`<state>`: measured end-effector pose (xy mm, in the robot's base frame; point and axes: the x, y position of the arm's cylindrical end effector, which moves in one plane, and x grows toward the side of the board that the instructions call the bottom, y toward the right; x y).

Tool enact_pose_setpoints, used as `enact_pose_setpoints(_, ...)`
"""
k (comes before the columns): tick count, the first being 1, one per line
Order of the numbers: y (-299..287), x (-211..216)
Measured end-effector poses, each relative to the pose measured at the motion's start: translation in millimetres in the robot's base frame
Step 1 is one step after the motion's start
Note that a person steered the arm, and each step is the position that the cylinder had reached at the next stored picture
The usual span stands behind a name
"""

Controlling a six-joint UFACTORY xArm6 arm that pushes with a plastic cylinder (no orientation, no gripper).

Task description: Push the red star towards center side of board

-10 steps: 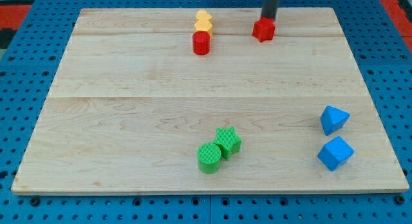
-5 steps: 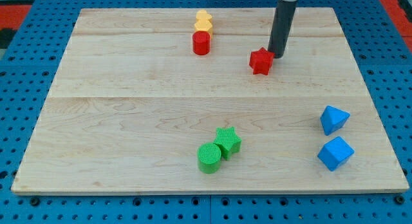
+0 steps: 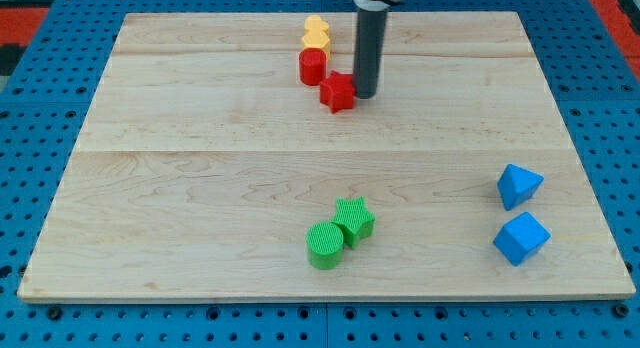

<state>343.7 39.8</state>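
One push has carried the red star (image 3: 339, 91) away from the board's (image 3: 200, 188) top edge, then leftward, now just beside the red cylinder (image 3: 313, 66). My tip (image 3: 365, 94) touches the star's right side; being a bare rod, it grips nothing. Other blocks sit unmoved.

Hidden and cut-off parts on the board

The rod's pale mount runs out of the view's top edge, so the arm above it is unseen. My tip (image 3: 364, 94) sits just right of the red star (image 3: 339, 91), their contact too close to judge. The red cylinder (image 3: 313, 66) covers the base of the yellow block (image 3: 316, 33), whose shape is unclear. The green cylinder overlaps the green star.
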Motion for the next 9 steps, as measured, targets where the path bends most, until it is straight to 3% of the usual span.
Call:
enact_pose_setpoints(5,-28,1)
enact_pose_setpoints(6,11,9)
enact_pose_setpoints(7,75,49)
enact_pose_setpoints(9,72,168)
